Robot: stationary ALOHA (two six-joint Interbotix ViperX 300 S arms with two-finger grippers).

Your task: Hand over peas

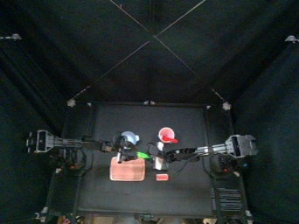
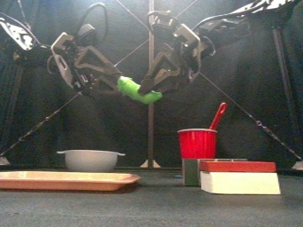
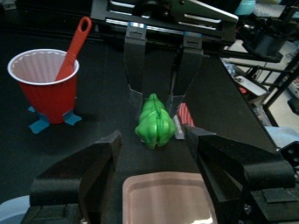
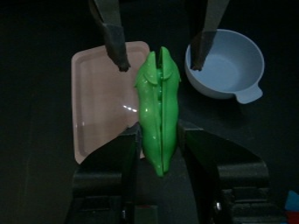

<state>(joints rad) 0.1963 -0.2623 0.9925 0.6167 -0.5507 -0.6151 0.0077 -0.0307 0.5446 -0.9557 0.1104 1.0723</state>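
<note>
The peas (image 2: 138,90), a bright green pod, hang in the air above the table. My right gripper (image 4: 158,140) is shut on the pod's (image 4: 158,96) near end. My left gripper (image 3: 158,144) stands open, facing the pod (image 3: 156,123) from the other side. Its two fingers (image 4: 114,37) flank the pod's free tip without pressing on it. From above, both grippers meet at the pod (image 1: 142,156) over the table's middle, the left gripper (image 1: 129,154) on its left and the right gripper (image 1: 156,157) on its right.
Below lies the orange-red tray (image 2: 66,181), with a pale bowl (image 2: 90,160) behind it. A red cup (image 2: 198,144) holding a red spoon (image 2: 218,115) stands to the right, beside a red and white block (image 2: 240,176).
</note>
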